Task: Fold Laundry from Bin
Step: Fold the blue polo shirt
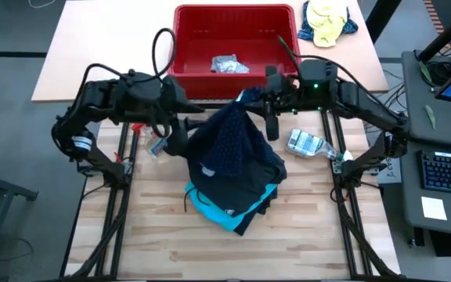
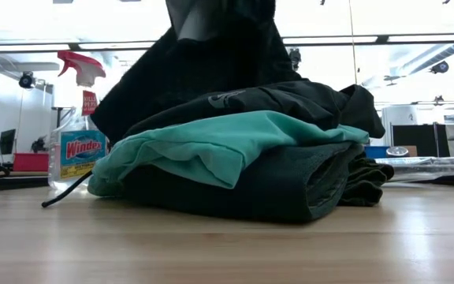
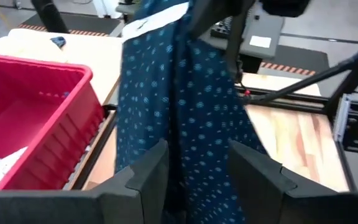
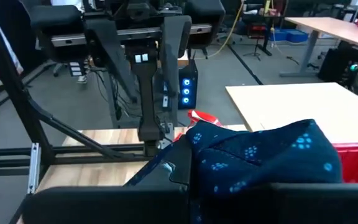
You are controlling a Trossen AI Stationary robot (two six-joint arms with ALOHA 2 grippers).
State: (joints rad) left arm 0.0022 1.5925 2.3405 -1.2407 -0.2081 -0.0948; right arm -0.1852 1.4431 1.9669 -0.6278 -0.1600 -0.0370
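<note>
Your right gripper, at the frame's upper centre, clamps the dotted navy fabric garment. It hangs over the folded pile. Your left gripper stands parted around the cloth.

Grey floor surrounds the wooden table; a desk stands beyond.

The right tool's fingertips are buried under the navy dotted garment; the low view cuts off its top.
</note>
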